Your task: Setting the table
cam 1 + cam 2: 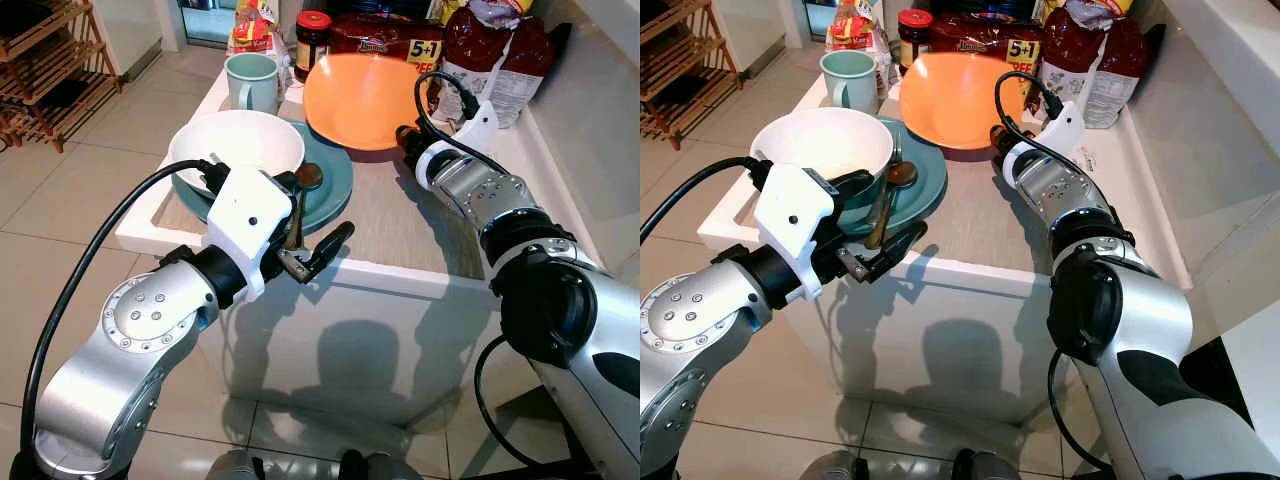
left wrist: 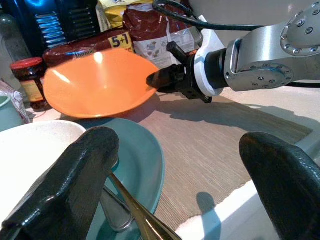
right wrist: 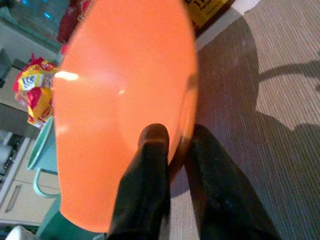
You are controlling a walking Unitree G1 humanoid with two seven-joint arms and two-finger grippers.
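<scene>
Right claw (image 1: 408, 138) is clamped on the near rim of the orange bowl (image 1: 362, 98), which sits tilted w/ its far edge raised off the counter (image 1: 400, 225). Bowl lies dead ahead of that claw. Left claw (image 1: 318, 245) hangs open, empty, by the teal plate (image 1: 335, 180), farther off.

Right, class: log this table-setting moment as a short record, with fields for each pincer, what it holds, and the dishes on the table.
right pincer: shut on the rim of the orange bowl, which is tilted
left pincer: open, at the table's near edge beside the teal plate, holding nothing
white bowl: resting on the teal plate
spoon: lying on the teal plate
mug: pale green, upright behind the white bowl
table back: jar and food packets
</scene>
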